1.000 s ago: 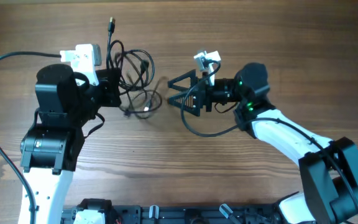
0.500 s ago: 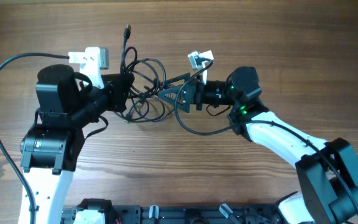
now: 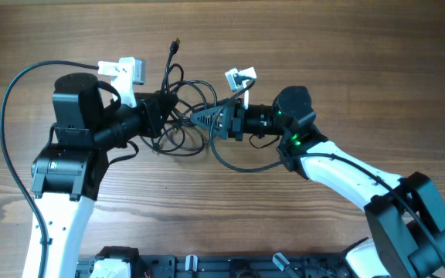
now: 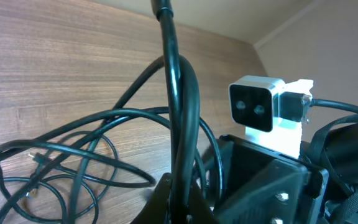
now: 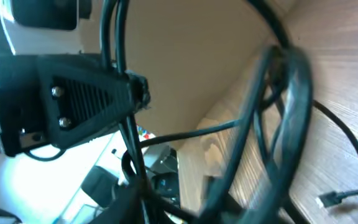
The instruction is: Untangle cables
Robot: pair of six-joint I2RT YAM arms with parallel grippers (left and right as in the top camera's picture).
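The cables [image 3: 182, 137] are a knot of thin black loops on the wooden table between my two grippers. One end with a small plug [image 3: 174, 44] sticks out toward the far side. My left gripper [image 3: 159, 117] is at the knot's left edge. In the left wrist view it [image 4: 179, 202] is shut on one strand that rises steeply, and more cable loops [image 4: 73, 162] lie on the wood to the left. My right gripper [image 3: 195, 118] reaches into the knot from the right, its fingers drawn together. In the blurred right wrist view a strand [image 5: 126, 124] runs down between its jaws [image 5: 143, 199].
The left arm's thick black wire [image 3: 10, 116] arcs over the table's left side. The right arm's own wire [image 3: 238, 162] droops below its wrist. A black rail [image 3: 207, 266] runs along the front edge. Small plug ends [image 5: 328, 199] lie on the wood.
Both grippers have moved closer together, the left carrying the knot to the right. The right gripper has pushed left into the loops and gone from wide open to drawn together on a strand.
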